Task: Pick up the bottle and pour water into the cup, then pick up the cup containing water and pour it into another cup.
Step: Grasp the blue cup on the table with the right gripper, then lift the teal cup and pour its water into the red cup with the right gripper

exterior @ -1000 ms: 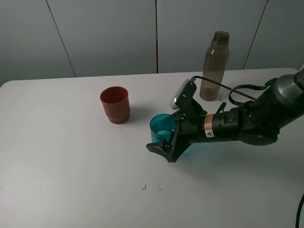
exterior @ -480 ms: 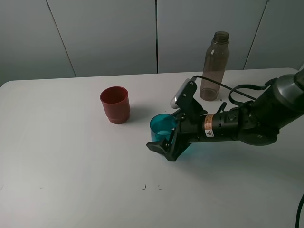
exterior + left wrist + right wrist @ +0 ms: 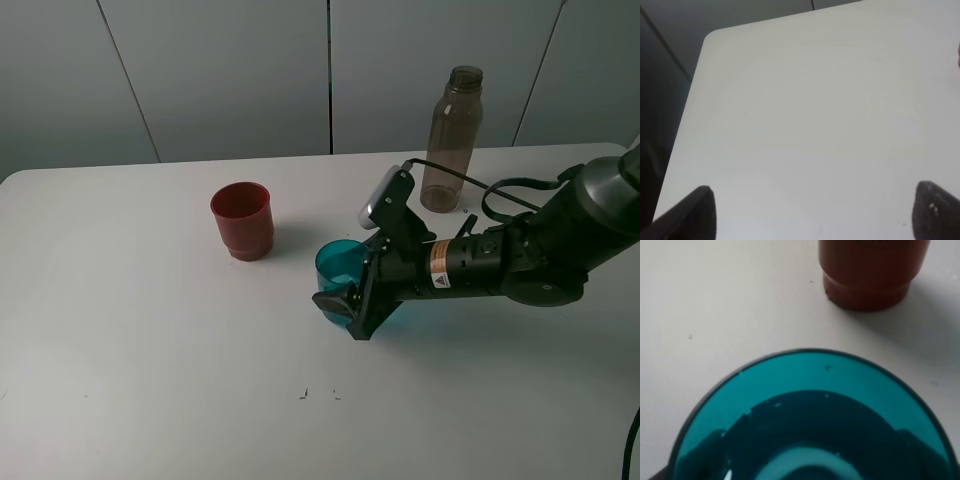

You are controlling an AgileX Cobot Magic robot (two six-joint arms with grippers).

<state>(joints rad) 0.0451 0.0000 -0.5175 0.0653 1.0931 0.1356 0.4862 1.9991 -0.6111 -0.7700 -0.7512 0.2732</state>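
The right gripper (image 3: pixel 350 288) was clamped around the cup (image 3: pixel 341 262) — upright on the white table (image 3: pixel 150 350) — with another cup (image 3: pixel 242 220) standing apart at its 10 o'clock and the bottle (image 3: pixel 452 140) apart at its 1 o'clock, while the left gripper (image 3: pixel 817 212) hung over that table, jaws spread wide.

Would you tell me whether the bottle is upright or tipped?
Upright: the bottle stands on its base on the table, neck pointing up.

Matte white table (image 3: pixel 150 380), grey panelled wall (image 3: pixel 220 80) behind.
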